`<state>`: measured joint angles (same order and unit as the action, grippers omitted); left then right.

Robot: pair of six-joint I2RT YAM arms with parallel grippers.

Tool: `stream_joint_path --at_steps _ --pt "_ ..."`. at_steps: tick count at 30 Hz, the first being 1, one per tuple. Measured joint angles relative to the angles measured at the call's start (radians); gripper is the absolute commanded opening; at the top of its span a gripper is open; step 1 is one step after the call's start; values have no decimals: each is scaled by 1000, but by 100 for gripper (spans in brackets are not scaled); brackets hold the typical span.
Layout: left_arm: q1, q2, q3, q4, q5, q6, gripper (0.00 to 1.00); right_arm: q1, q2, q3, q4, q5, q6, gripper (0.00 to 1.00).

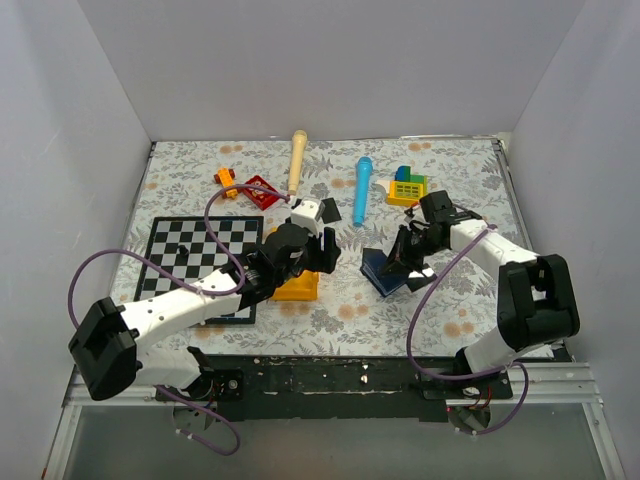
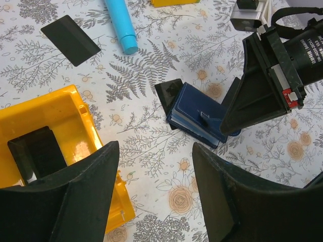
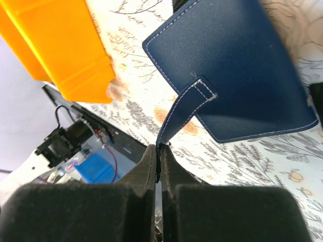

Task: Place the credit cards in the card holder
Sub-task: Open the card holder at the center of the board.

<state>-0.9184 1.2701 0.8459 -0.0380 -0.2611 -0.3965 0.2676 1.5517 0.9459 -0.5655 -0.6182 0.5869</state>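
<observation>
Three cards lie on the patterned table [image 2: 151,65]. The first card [image 2: 70,33] lies flat and alone, well apart from the holder [image 2: 199,113]. The second card [image 2: 169,92] is tucked partly under the holder's far edge and touches it. The holder is folded and is located between the two arms, near a yellow bin [image 2: 55,108].

The right gripper [image 3: 159,151] is closed. Its fingers are pinched on the holder's strap [image 3: 181,108], which is raised off the navy cover.

The left gripper [image 2: 154,166] is held above the table with its jaws apart — nothing is gripped between them. It is positioned between the bin and the holder; in the wrist view one finger is seen over the bin's corner.

A blue cylinder [image 2: 121,25] lies near the first card. A chessboard [image 1: 190,245] is laid at the left side of the table — partly covered by the left arm.
</observation>
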Motion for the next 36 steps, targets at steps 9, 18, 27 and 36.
stream_joint_path --at_steps 9,18,27,36 --pt "0 28 -3 10 36 -5 60 -6 -128 0 -35 68 -14 1" --pt "60 -30 -95 47 87 -60 59 40 -172 22 -3 -55 49 1" --pt "100 -103 -104 46 92 -65 59 145 -149 -47 210 -126 231 1" --pt "104 -97 -104 46 123 -65 57 100 -72 -209 433 -180 352 1"
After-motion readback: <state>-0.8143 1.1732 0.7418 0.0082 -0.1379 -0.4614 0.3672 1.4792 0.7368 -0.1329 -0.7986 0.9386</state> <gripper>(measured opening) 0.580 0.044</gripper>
